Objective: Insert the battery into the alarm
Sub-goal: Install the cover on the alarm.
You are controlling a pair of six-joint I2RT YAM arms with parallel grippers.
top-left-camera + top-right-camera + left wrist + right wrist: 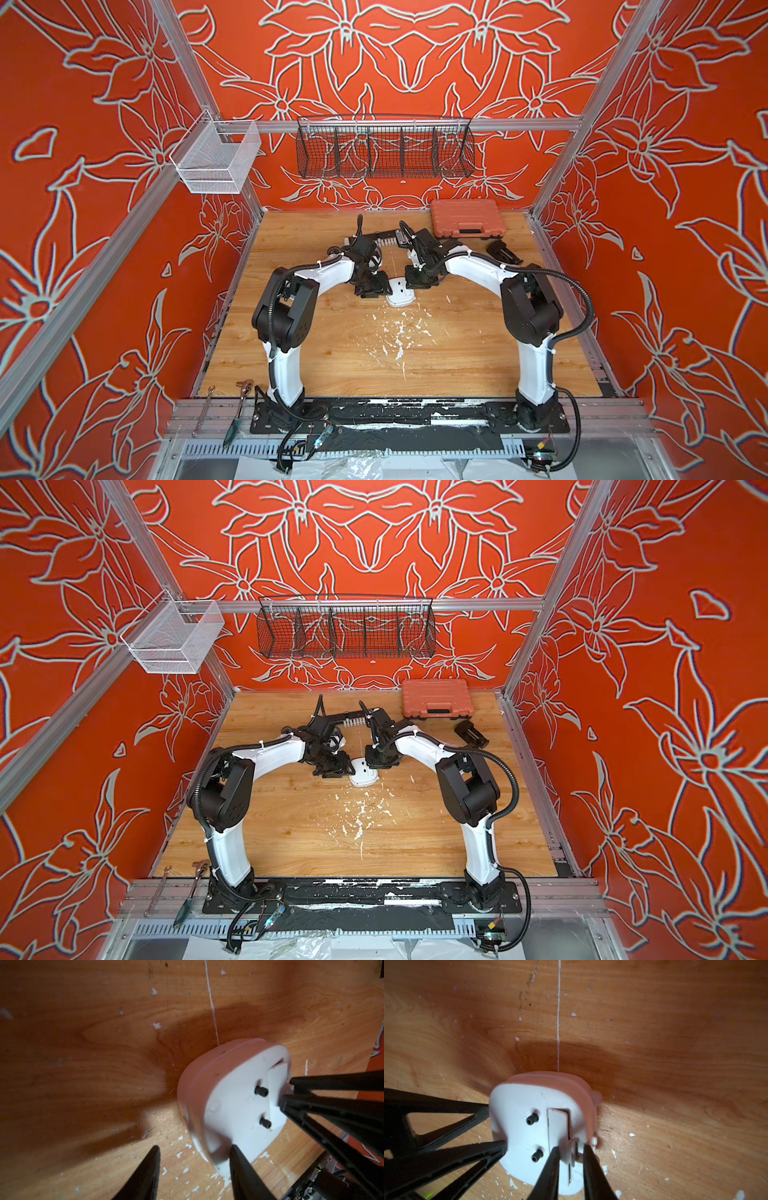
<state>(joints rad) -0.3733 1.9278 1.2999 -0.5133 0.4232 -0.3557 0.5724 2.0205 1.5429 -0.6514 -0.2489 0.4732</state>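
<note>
Flanking one alarm [517, 1101] are one left gripper [194, 1147], one right gripper [571, 1147].

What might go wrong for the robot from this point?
1. The thin white battery cover stands partly lifted on the back of the white rounded-square plastic clock, with the right tool straddling its tab; a slip might snap it shut or bend it.
2. The left tool only leans on the clock's edge, so the clock may slide on the wooden table.
</note>
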